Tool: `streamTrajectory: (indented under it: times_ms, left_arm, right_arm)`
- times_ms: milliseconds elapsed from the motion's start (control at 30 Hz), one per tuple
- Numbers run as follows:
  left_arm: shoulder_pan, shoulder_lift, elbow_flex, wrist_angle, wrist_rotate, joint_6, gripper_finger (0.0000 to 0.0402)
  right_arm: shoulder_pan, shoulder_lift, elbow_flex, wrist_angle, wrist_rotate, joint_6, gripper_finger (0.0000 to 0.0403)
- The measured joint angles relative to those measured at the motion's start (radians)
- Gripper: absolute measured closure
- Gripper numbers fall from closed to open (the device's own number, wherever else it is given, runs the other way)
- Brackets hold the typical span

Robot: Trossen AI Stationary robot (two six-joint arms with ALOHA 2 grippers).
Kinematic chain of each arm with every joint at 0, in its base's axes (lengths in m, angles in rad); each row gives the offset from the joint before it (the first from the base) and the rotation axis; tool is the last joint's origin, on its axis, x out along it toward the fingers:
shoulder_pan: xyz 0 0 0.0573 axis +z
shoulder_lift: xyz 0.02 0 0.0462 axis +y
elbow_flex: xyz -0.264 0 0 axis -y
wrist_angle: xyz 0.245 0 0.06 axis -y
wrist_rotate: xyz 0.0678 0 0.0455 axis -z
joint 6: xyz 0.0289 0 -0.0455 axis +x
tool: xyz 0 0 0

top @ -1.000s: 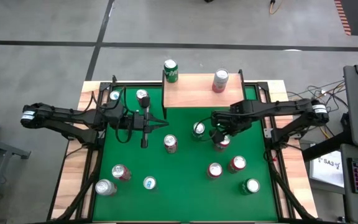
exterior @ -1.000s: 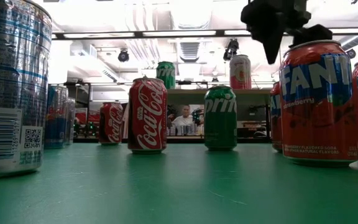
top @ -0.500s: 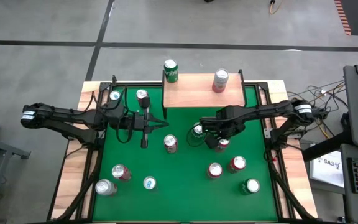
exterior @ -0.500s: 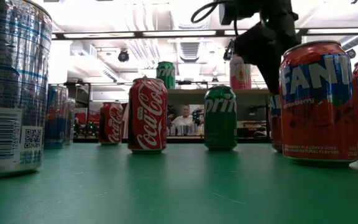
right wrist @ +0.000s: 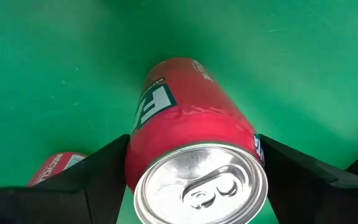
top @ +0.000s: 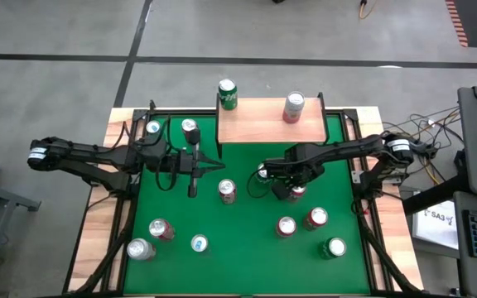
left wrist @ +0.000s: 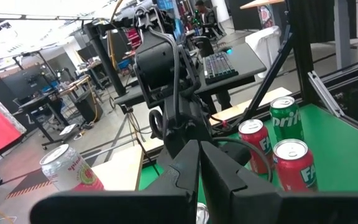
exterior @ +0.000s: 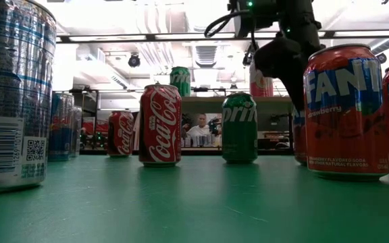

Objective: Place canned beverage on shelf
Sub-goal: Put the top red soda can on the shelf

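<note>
Right gripper [right wrist: 194, 180]: fingers apart, flanking red Fanta can [right wrist: 191, 137], contact unclear; overhead hides this. Left gripper [left wrist: 199, 163]: fingers together.

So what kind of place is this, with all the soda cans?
Probably a robotics lab or workshop. Two robot arms work over a green table dotted with soda cans, there are desks with a keyboard and equipment behind, and a person sits at a workstation under bright ceiling lights.
</note>
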Motion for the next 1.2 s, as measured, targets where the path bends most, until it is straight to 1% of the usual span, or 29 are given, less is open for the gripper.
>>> streamTrajectory:
  times_ms: [100,200,467,567,767,867,1033,1200]
  left_arm:
    - [0.0,0.0,0.0,-0.001,0.0,0.0,0.0402]
    - [0.0,0.0,0.0,-0.001,0.0,0.0,0.0402]
    - [0.0,0.0,0.0,0.001,0.0,0.0,0.0402]
    - [0.0,0.0,0.0,0.002,0.0,0.0,0.0402]
    - [0.0,0.0,0.0,0.006,0.0,0.008,0.0402]
    - [0.0,0.0,0.0,0.007,0.0,0.01,0.0402]
    - [0.0,0.0,0.0,0.007,0.0,0.01,0.0402]
    - [0.0,0.0,0.0,0.006,0.0,0.01,0.0402]
  right_arm:
    - [0.0,-0.023,0.039,-0.064,-0.009,-0.008,0.011]
    - [0.0,-0.035,0.112,-0.158,-0.018,-0.039,0.011]
    - [-0.021,-0.028,0.404,-0.312,-0.018,-0.169,0.011]
    - [-0.046,-0.018,0.512,-0.31,-0.012,-0.242,0.011]
    - [-0.111,0.044,0.732,-0.304,0.092,-0.445,0.011]
    - [-0.153,0.093,0.826,-0.315,0.093,-0.557,0.011]
    - [-0.213,0.14,0.91,-0.317,0.077,-0.761,0.011]
    - [-0.291,0.147,0.946,-0.315,0.083,-0.842,0.011]
